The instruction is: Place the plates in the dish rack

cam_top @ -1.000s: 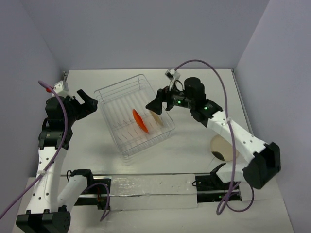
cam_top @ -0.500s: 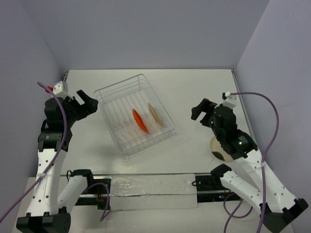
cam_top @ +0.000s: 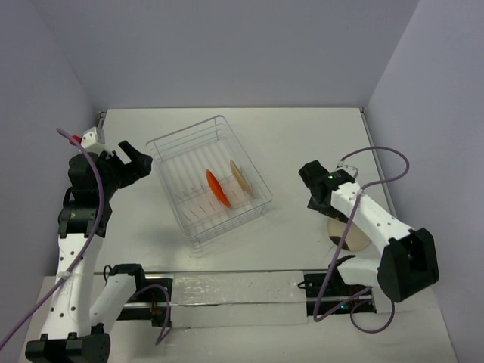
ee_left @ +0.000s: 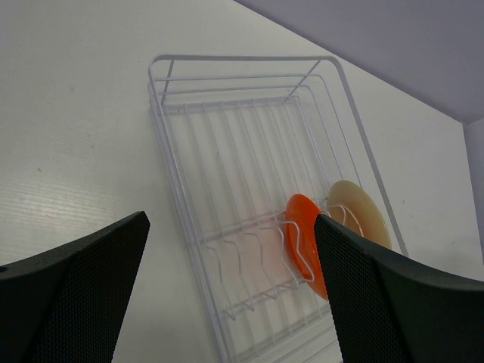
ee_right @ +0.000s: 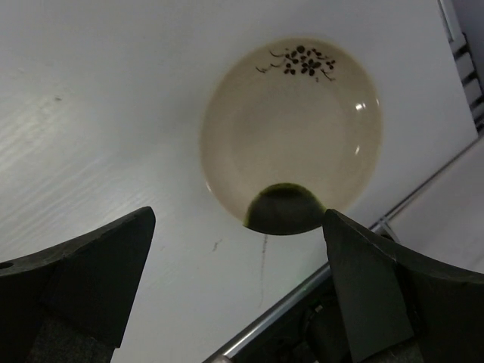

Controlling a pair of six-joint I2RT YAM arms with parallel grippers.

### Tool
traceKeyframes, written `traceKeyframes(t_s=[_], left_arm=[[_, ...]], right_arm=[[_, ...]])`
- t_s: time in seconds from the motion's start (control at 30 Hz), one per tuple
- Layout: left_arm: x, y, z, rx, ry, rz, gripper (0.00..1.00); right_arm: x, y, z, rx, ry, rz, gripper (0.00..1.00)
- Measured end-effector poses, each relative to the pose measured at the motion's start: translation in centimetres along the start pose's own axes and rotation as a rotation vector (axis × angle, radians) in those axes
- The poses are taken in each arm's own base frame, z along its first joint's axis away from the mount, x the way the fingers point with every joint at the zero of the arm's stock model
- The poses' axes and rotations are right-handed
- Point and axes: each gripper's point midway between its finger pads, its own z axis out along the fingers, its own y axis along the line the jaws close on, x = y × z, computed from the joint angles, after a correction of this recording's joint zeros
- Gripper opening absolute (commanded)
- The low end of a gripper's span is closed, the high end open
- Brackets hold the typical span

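The wire dish rack (cam_top: 198, 144) stands mid-table, also in the left wrist view (ee_left: 162, 128). An orange-red plate (cam_top: 218, 189) (ee_left: 302, 242) and a beige plate (cam_top: 241, 178) (ee_left: 359, 215) stand upright side by side in its slots. A second beige plate (cam_top: 352, 237) with dark flower marks and a dark patch lies flat on the table at the right, seen whole in the right wrist view (ee_right: 291, 151). My right gripper (cam_top: 316, 189) (ee_right: 238, 302) is open and empty, above and just left of that plate. My left gripper (cam_top: 134, 160) (ee_left: 227, 302) is open and empty, left of the rack.
A metal rail and a clear strip (cam_top: 227, 291) run along the near table edge, close to the lying plate. Grey walls close in the table at the back and both sides.
My right arm has left the beige plate in the rack, swung away to the right, and now has its open gripper over the lying plate. The left arm has not moved.
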Motion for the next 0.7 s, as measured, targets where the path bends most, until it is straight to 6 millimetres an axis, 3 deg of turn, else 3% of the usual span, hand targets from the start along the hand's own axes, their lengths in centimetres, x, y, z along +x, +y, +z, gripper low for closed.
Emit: traceKeyframes(t_s=[0.23, 0.7], left_arm=[[0.0, 0.0, 0.0, 0.001, -0.001, 0.0, 0.99], [-0.1, 0.0, -0.1, 0.002, -0.004, 0.0, 0.99]], right_arm=[[2.4, -0.3, 2.3, 0.149, 0.12, -0.135, 1.0], [4.1, -0.3, 4.2, 0.244, 0.196, -0.239, 0.99]])
